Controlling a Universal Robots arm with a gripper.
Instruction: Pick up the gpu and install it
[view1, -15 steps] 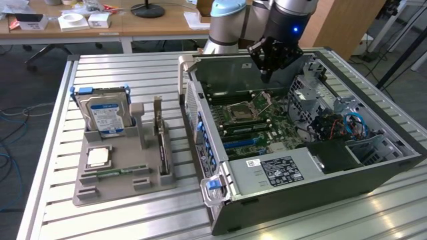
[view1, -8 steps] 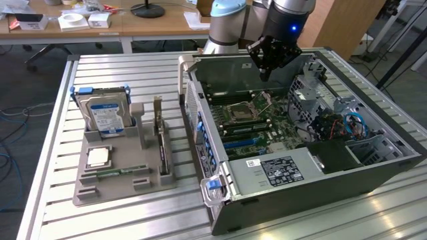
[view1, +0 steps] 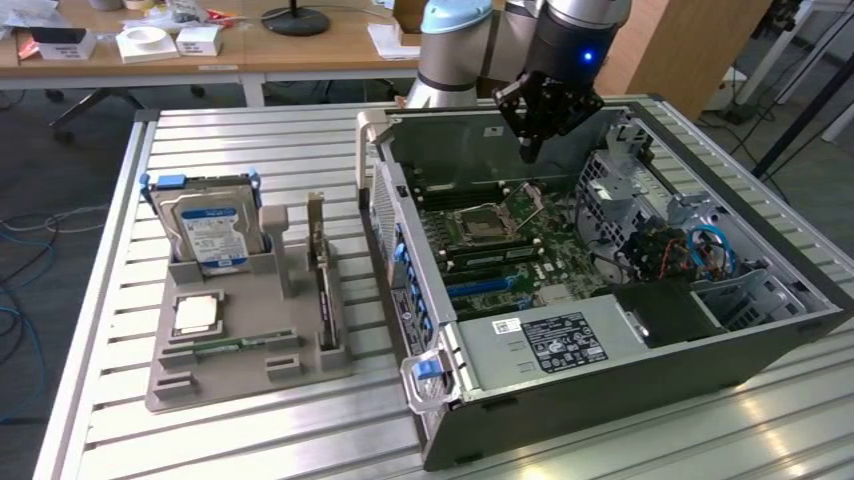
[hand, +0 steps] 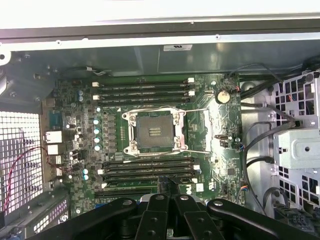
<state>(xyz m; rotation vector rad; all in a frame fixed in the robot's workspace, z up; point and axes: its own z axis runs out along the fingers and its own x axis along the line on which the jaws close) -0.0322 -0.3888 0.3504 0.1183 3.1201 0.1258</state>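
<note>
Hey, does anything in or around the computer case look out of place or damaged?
Nothing looks spilled or broken. The CPU socket sits empty with its lever raised, below the tool.

A green motherboard (hand: 220, 165) lies inside the grey metal case (hand: 125, 60). Long black memory slots (hand: 145, 90) flank its square silver socket (hand: 155, 131), and the black claw (hand: 170, 186) hangs beside that socket.

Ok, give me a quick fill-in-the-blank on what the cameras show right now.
1. The gripper hangs over the open computer case, holding ____.
2. The processor socket on the motherboard is ____.
3. The hard drive stands upright in the grey holder, on the exterior view's ____ of the case.
Missing words: nothing; empty; left.
</note>
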